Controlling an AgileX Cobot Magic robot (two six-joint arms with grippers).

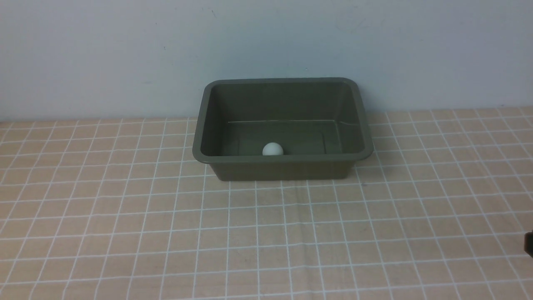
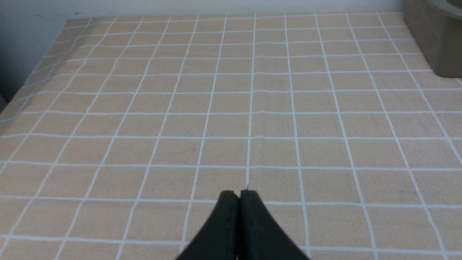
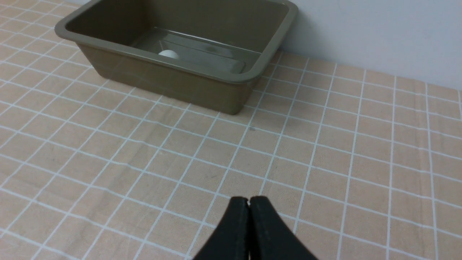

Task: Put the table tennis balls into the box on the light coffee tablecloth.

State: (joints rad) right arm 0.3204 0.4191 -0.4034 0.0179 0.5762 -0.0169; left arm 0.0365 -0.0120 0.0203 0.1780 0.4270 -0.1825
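Table tennis ball (image 1: 272,149) rests on the floor of the box (image 1: 283,170), close to its near wall; task judged complete, which would explain both arms parked well clear of the box over the light coffee tablecloth (image 1: 266,233); left gripper (image 2: 239,193) and right gripper (image 3: 249,199) pinched closed, empty, angled down at the cloth.

1 white matte ball (image 1: 272,148) lies on the floor of the box (image 1: 283,168), close to its near side and a little left of centre, its lower part hidden behind the rim. The box, a dark olive-green tub with rounded corners and a flared rim, stands upright near the far edge of the cloth (image 1: 266,233), which is peach-tan, white-gridded and slightly creased.
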